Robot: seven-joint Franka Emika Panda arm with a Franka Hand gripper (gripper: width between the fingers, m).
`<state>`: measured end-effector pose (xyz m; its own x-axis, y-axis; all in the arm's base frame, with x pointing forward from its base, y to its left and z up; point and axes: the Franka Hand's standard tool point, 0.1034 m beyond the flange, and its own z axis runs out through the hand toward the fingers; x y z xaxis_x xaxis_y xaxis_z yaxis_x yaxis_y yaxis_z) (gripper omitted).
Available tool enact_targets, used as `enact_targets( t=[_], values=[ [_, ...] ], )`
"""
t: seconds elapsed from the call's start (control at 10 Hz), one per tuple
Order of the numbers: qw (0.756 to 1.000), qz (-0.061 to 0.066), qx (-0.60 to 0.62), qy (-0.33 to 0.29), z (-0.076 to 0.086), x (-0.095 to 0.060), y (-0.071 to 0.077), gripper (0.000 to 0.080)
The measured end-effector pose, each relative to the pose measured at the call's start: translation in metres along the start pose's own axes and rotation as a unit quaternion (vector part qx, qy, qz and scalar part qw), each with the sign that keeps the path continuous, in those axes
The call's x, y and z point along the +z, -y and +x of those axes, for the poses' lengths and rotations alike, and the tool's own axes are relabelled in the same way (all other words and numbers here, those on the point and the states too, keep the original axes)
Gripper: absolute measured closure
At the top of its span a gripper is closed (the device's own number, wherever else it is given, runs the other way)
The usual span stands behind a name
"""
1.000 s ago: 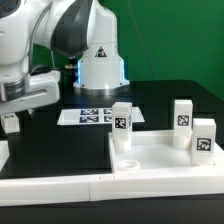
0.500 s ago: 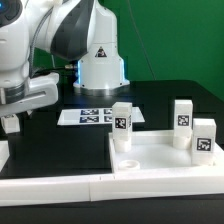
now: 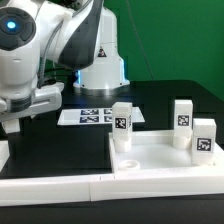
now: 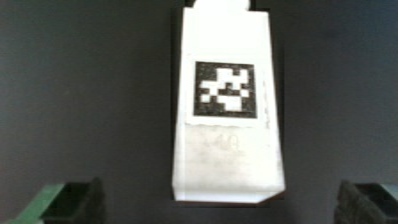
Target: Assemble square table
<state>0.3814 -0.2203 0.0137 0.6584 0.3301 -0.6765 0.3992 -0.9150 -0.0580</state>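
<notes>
A white leg block (image 4: 228, 110) with a black-white tag lies flat on the black table. My gripper (image 4: 217, 205) hangs over its near end, open wide, and the dark fingers (image 4: 71, 203) stand well clear on both sides without touching it. In the exterior view the gripper (image 3: 12, 122) is at the far left, and my hand hides part of that leg. The white square table top (image 3: 160, 162) lies at the exterior view's right front. Three tagged legs (image 3: 122, 125), (image 3: 183, 118), (image 3: 204, 138) stand upright on it.
The marker board (image 3: 95, 115) lies flat in front of the robot base (image 3: 100, 65). Long white border bars run along the front (image 3: 50, 188) and the exterior view's left edge (image 3: 3, 155). A green wall stands behind.
The arm has barely moved at the exterior view's left, and still covers only part of the lying leg there. The jaws have stayed open.
</notes>
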Motion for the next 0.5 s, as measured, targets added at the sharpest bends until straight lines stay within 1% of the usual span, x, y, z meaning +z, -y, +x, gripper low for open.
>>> enact_targets(
  t=[0.2, 0.4, 0.5],
  values=[
    [1.000, -0.002, 0.000, 0.003, -0.001, 0.002, 0.000, 0.0150],
    [0.999, -0.011, -0.006, 0.031, -0.014, 0.019, 0.006, 0.0150],
    [0.999, -0.009, -0.006, 0.033, -0.015, 0.022, 0.008, 0.0150]
  ],
)
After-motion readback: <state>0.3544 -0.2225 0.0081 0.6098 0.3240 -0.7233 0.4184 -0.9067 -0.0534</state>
